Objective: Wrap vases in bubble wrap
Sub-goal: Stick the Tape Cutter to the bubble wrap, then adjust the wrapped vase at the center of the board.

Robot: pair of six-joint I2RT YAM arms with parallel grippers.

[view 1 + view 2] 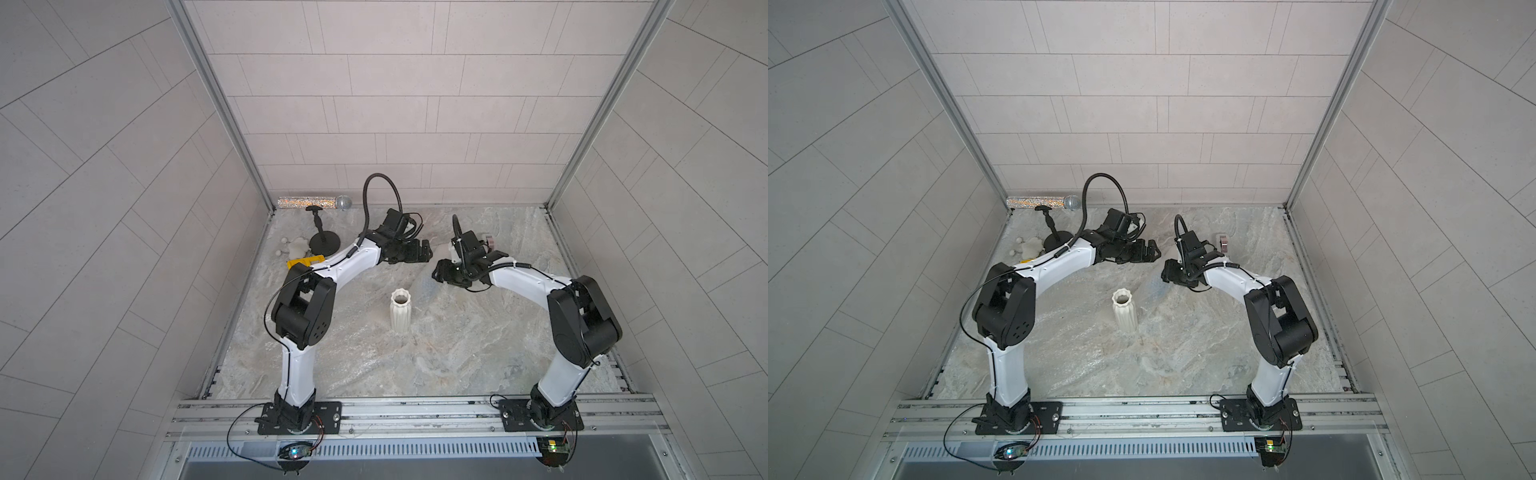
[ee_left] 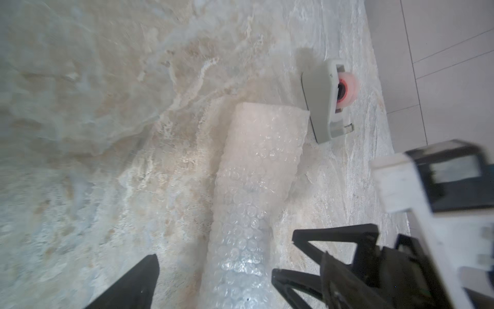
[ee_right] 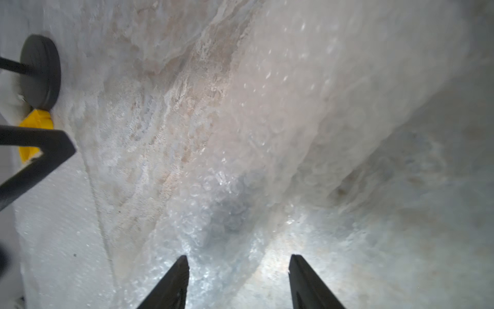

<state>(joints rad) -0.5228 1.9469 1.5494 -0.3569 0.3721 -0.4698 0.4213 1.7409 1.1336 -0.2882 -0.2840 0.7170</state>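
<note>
The white vase (image 1: 401, 309) stands upright and bare in the middle of the table (image 1: 561, 249), well apart from both grippers. Farther back, between the two arms, the bubble wrap (image 2: 254, 174) lies rolled into a loose, cloudy bundle with one end just beside the grey tape dispenser (image 2: 324, 99). In the right wrist view a dim bluish patch (image 3: 235, 211) shows through the layers; it may be the second vase, though that cannot be told for sure. The left gripper (image 2: 216, 256) stands wide open astride the near end of the roll and grips nothing. The right gripper (image 3: 238, 258) also has its jaws apart, with wrap lying beyond the tips and nothing pinched between them. The wrap looks feather-light, soft and springy, so it will likely uncurl or slide on the smooth stone unless pinned; a free edge or corner is the best place to pinch it, since a squeeze on the middle only crushes bubbles. The vase is probably stiff, brittle ceramic, top-heavy when upright and easy to tip; its ribbed body should give better purchase than the thin scalloped rim. No brand, label or writing can be read anywhere
</note>
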